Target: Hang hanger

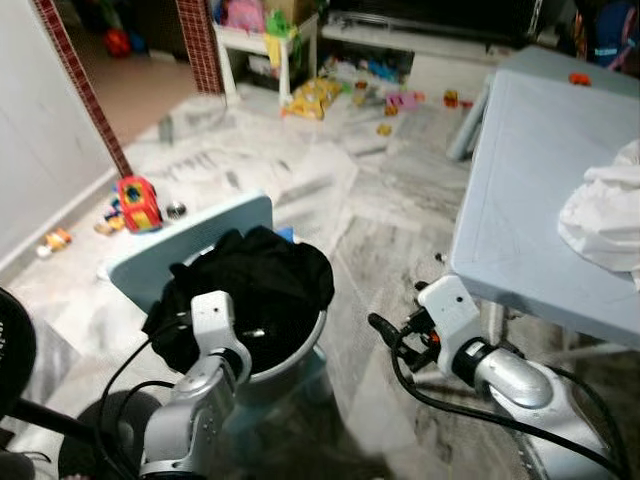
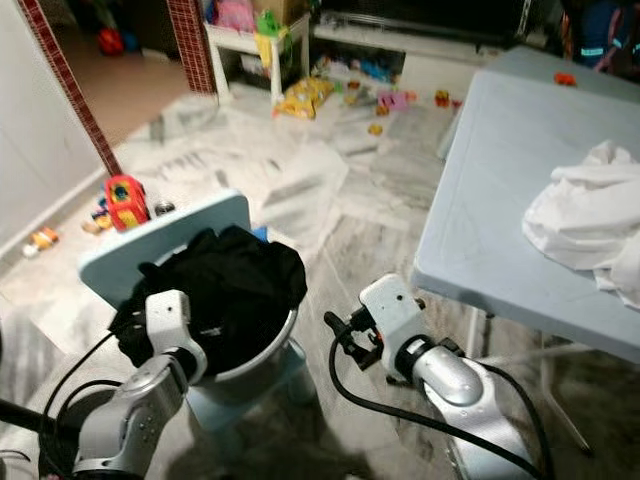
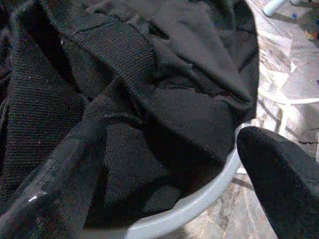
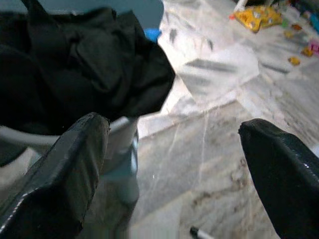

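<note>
A heap of black clothing (image 1: 255, 280) fills a pale grey basin (image 1: 300, 355) that rests on a light blue stool (image 1: 190, 245). My left gripper (image 3: 169, 134) hovers open just above the heap near the basin's rim (image 3: 199, 204), holding nothing. One of its fingers (image 3: 65, 174) is over the fabric and the other sits past the rim. My right gripper (image 1: 385, 330) is open and holds nothing. It is high over the marble floor, to the right of the basin and pointing toward it. The black clothing (image 4: 75, 64) lies ahead of its fingers (image 4: 279, 169).
A light blue table (image 1: 520, 180) stands at the right with a crumpled white cloth (image 1: 605, 215) on it, and its edge is close to my right arm. Toys (image 1: 140, 205) lie scattered on the floor at the left and far back. A black round base (image 1: 15, 350) and cables sit at the lower left.
</note>
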`<state>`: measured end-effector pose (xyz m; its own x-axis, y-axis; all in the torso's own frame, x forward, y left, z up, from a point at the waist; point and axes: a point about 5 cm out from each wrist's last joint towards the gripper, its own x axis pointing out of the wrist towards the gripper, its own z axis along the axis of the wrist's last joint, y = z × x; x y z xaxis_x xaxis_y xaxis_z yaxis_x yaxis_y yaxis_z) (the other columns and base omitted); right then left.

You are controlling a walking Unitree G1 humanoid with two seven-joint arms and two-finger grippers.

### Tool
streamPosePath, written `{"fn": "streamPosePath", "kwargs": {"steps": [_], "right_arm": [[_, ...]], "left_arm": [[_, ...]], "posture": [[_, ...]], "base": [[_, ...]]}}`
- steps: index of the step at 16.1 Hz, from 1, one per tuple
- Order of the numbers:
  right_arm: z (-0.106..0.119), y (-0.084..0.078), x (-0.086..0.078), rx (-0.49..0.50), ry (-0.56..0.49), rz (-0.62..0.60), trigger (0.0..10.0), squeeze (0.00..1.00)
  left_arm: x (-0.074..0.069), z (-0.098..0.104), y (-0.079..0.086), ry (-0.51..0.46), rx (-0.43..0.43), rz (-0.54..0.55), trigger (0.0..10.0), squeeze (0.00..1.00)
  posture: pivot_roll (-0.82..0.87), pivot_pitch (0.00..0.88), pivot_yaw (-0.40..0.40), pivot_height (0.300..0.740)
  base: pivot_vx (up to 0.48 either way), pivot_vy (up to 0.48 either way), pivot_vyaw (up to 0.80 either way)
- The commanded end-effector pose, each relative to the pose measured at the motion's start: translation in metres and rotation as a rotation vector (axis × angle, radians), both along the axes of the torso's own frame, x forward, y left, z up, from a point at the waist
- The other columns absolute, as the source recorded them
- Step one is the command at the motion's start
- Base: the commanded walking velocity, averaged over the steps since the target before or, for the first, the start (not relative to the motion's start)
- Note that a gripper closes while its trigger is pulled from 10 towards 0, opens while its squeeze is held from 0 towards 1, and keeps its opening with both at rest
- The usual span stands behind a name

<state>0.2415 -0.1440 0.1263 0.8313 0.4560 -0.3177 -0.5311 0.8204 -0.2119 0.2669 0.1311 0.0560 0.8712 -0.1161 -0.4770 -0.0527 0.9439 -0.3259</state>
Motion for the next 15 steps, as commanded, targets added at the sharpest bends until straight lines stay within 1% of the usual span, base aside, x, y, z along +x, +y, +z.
{"fn": "streamPosePath", "kwargs": {"steps": [1,2,4,5,6,8,9,11,12,13,14,15], "right_arm": [[0.006,-0.004,-0.002,0.007,-0.007,-0.015,10.0,0.00],[0.008,-0.005,-0.004,0.005,-0.006,-0.019,10.0,0.00],[0.011,-0.006,-0.012,-0.011,0.001,-0.018,10.0,0.00],[0.014,-0.008,-0.015,-0.020,0.000,-0.022,10.0,0.00],[0.015,-0.009,-0.016,-0.024,-0.001,-0.029,10.0,0.00],[0.019,-0.012,-0.019,-0.030,-0.004,-0.034,10.0,0.00],[0.019,-0.012,-0.022,-0.044,-0.005,-0.029,10.0,0.00],[0.020,-0.011,-0.022,-0.048,-0.004,-0.030,10.0,0.00],[0.021,-0.010,-0.020,-0.049,-0.010,-0.030,10.0,0.00],[0.022,-0.008,-0.017,-0.049,-0.018,-0.025,10.0,0.00],[0.023,-0.008,-0.017,-0.049,-0.019,-0.024,10.0,0.00],[0.023,-0.005,-0.018,-0.021,-0.003,0.030,10.0,0.00]], "left_arm": [[-0.004,0.001,-0.021,0.008,-0.087,0.000,10.0,0.00],[-0.003,-0.004,-0.020,0.022,-0.086,0.012,10.0,0.00],[0.004,-0.008,-0.021,0.046,-0.115,0.030,10.0,0.00],[0.010,-0.010,-0.026,0.056,-0.138,0.027,10.0,0.00],[0.013,-0.012,-0.030,0.064,-0.159,0.021,10.0,0.00],[0.022,-0.014,-0.041,0.061,-0.160,-0.010,10.0,0.00],[0.030,-0.014,-0.046,0.044,-0.167,-0.022,10.0,0.00],[0.040,-0.014,-0.049,0.021,-0.167,-0.029,10.0,0.00],[0.043,-0.016,-0.048,0.019,-0.165,-0.025,7.2,0.00],[0.046,-0.017,-0.044,0.016,-0.162,-0.015,0.0,0.00],[0.047,-0.017,-0.043,0.014,-0.161,-0.007,0.0,0.00],[0.050,-0.017,-0.038,-0.003,-0.145,0.003,0.0,0.00]], "posture": [[-0.22,0.198,-0.041,0.740],[-0.23,0.206,-0.044,0.740],[-0.27,0.224,-0.045,0.740],[-0.29,0.234,-0.045,0.740],[-0.30,0.241,-0.045,0.740],[-0.32,0.251,-0.045,0.740],[-0.32,0.251,-0.045,0.740],[-0.34,0.247,-0.043,0.740],[-0.34,0.246,-0.042,0.740],[-0.34,0.241,-0.037,0.740],[-0.34,0.240,-0.036,0.740],[-0.33,0.231,-0.031,0.740]], "base": [[0.000,0.000,0.00],[0.000,0.000,0.00],[0.000,0.000,0.00],[0.000,0.000,0.00],[0.000,0.000,0.00],[0.000,0.000,0.00],[0.000,0.000,0.00],[0.000,0.000,0.00],[0.000,0.000,0.00],[0.000,0.000,0.00],[0.000,0.000,0.00],[0.000,0.000,0.00]]}}
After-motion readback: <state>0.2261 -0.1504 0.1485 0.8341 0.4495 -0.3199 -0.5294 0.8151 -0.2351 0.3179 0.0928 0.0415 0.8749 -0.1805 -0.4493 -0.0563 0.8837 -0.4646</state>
